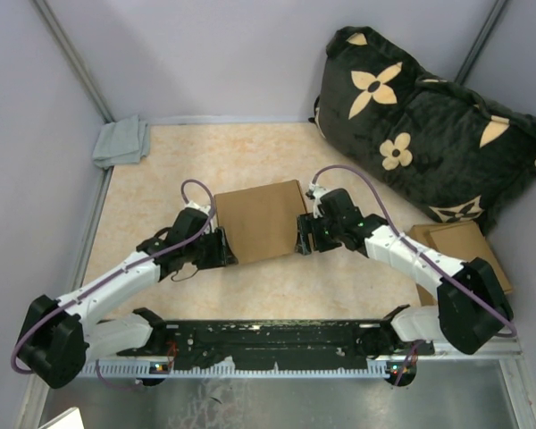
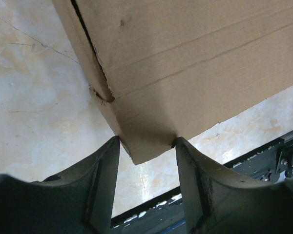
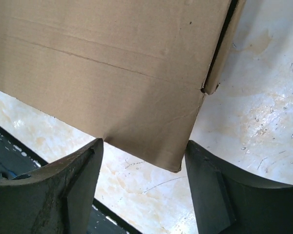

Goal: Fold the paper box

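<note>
Brown cardboard, the paper box (image 1: 259,219), is lying at the middle of the table (image 1: 161,179), with its near edge pointing toward 6 o'clock.

The biggest danger, as I am judging it, is the whole box sliding or turning on the smooth surface if one arm is pushing sooner than the other. The left gripper (image 1: 223,250) is standing at the box's 7 o'clock corner with its jaws spread. In its wrist view the corner is sitting between the fingers (image 2: 105,170) and seems to be touching both, so I cannot tell whether they are already pressing it. The right gripper (image 1: 301,237) is waiting at the 5 o'clock corner, also spread, with the corner between the jaws and not pinched.

Closing from here could be crumpling these corners instead of bending the board along the crease (image 2: 200,61). A smaller risk is the narrow side flap (image 2: 79,44) catching on a finger and tearing at its slit.

Much is hiding from me. The underside of the box is not showing in any view, so I cannot say how many panels are already folded. Both wrist views are cutting off the far part of the box. From above, the arms are covering the two near corners, and the crease lines and tabs are too faint there to read.
</note>
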Tool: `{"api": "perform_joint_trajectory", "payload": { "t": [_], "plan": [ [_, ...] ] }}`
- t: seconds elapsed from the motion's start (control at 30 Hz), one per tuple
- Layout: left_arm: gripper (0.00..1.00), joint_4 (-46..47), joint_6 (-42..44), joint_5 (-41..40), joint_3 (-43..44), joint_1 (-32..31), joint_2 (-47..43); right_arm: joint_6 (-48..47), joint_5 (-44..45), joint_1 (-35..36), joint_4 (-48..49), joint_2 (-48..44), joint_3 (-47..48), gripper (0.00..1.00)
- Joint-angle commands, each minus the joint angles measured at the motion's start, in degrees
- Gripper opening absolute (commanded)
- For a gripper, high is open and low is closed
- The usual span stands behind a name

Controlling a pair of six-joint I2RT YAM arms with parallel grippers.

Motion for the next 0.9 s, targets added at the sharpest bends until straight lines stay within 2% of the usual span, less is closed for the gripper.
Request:
{"api": "perform_joint_trajectory", "payload": {
  "t": [0.0, 0.3, 0.87],
  "plan": [
    [0.55, -1.5, 1.1, 2.1, 2.5, 0.2, -2.5, 0.1, -1.3, 0.5, -0.6, -2.9, 2.6, 0.68],
    [0.55, -3.8, 0.7, 2.9, 4.0, 0.2, -4.8, 0.9, -1.5, 0.5, -2.1, -3.5, 3.6, 0.67],
    [0.55, 1.1, -1.4, 6.2, 0.6, 0.3, -3.0, 2.2, -1.4, 0.5, -4.9, -4.0, 6.2, 0.63]
  ]
}}
